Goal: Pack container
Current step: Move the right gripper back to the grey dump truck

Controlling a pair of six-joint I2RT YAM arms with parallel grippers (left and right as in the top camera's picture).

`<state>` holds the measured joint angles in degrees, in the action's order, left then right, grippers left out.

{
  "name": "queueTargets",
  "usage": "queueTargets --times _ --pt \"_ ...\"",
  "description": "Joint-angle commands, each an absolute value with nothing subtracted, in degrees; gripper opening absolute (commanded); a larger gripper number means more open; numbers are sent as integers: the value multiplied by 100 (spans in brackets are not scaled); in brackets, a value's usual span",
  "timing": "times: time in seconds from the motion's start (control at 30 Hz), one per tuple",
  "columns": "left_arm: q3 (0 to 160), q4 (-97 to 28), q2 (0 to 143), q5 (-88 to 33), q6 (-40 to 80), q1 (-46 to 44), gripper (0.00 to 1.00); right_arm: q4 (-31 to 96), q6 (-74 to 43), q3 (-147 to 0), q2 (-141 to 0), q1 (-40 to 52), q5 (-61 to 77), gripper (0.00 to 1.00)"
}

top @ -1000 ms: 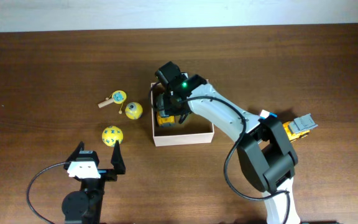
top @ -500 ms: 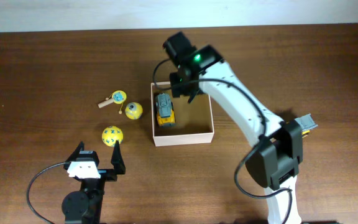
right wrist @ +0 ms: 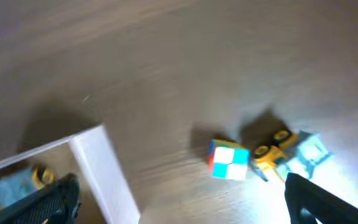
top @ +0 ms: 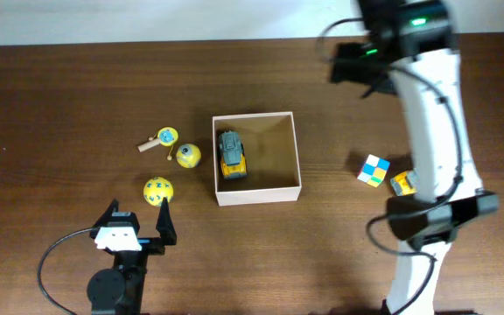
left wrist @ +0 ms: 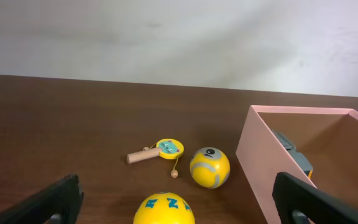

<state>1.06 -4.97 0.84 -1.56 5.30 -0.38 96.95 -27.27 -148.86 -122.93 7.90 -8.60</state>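
Your right gripper (right wrist: pixel 182 205) was down inside the container (top: pixel 256 194) a second ago, over the toy truck (top: pixel 231 156). Now it has let go, lifted out and swung off to the far edge of the worktop, right of the middle. The truck lies along the container's left wall, touching nothing but the box. The container itself has not moved; it sits about the middle of the worktop.

The right wrist view is blurred by the swing, and the fingers show only as dark shapes in its lower corners. They look spread wide with nothing between them. Your left gripper (top: pixel 138 219) rests at the near edge, left of the middle, also spread wide and empty, just as it was.

So one toy is packed. With the arm gone, you can now see the coloured cube (top: pixel 374 170) and the small yellow vehicle (top: pixel 403 183) just beside it, toward the right edge. Left of the container wait two yellow balls (top: pixel 187 156) (top: pixel 157 191) and a little paddle drum (top: pixel 160 138). My guess is the cube or vehicle suits the right arm next, since its camera already looks down on them.
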Motion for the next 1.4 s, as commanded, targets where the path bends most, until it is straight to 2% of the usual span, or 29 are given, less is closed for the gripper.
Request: queueTargets --times 0.0,0.1,0.3,0.57,0.73,1.07,1.37 --pt "78 -504 36 -217 421 -10 99 9734 -2980 -14634 -12195 180 -294 99" --pt "78 -504 36 -217 421 -10 99 9734 -3258 -14125 -12195 -303 -349 99" --pt "78 -504 36 -217 421 -10 99 9734 -3859 -12645 -12173 -1037 -834 93" --pt "78 -502 36 -217 421 -10 99 9292 -4101 -11041 -11716 -1586 -913 91" --pt "78 -502 36 -220 421 -10 99 8512 -4095 -9953 -11034 -1739 -449 92" --pt "78 -504 36 -217 421 -10 99 5621 -3948 -6847 -9922 -1852 519 96" --pt "78 -504 36 -217 421 -10 99 4609 -3907 -6165 -9913 -1850 537 97"
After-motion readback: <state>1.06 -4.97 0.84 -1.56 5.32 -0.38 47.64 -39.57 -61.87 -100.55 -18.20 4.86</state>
